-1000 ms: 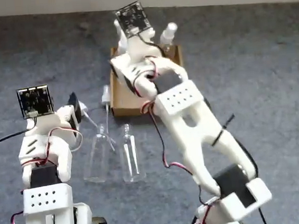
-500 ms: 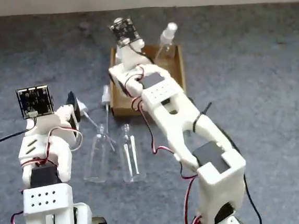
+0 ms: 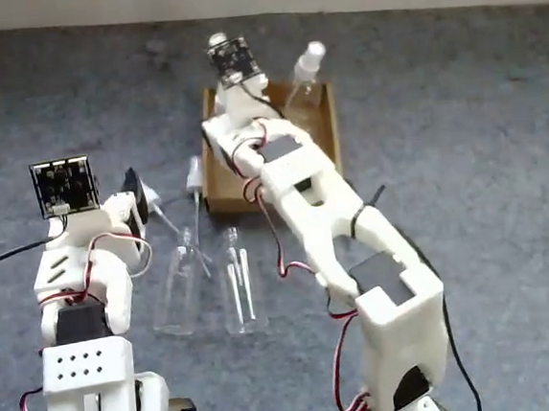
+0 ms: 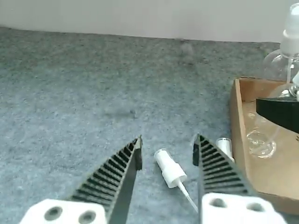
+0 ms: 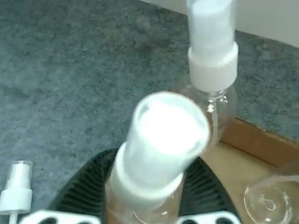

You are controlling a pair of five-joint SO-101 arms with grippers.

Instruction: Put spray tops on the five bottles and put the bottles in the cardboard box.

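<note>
While the right arm hangs over the box (image 3: 330,133), two open bottles (image 3: 178,289) lie on the tabletop (image 3: 460,131); a capped bottle (image 3: 304,78) stands at the box's far corner.
Left wrist: left hand (image 4: 168,138) wide, one loose top (image 4: 169,168) between its tips, a second top (image 4: 224,147) beside the box.
Right wrist: right hand (image 5: 147,191) grips a topped bottle (image 5: 161,135); best lowered upright, clear of the capped bottle. Fifth bottle (image 5: 264,200) stands in the box.

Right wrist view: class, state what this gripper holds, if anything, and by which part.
The right gripper holds a bottle fitted with a white spray top. Its jaws are clamped on the clear body just below that top.
</note>
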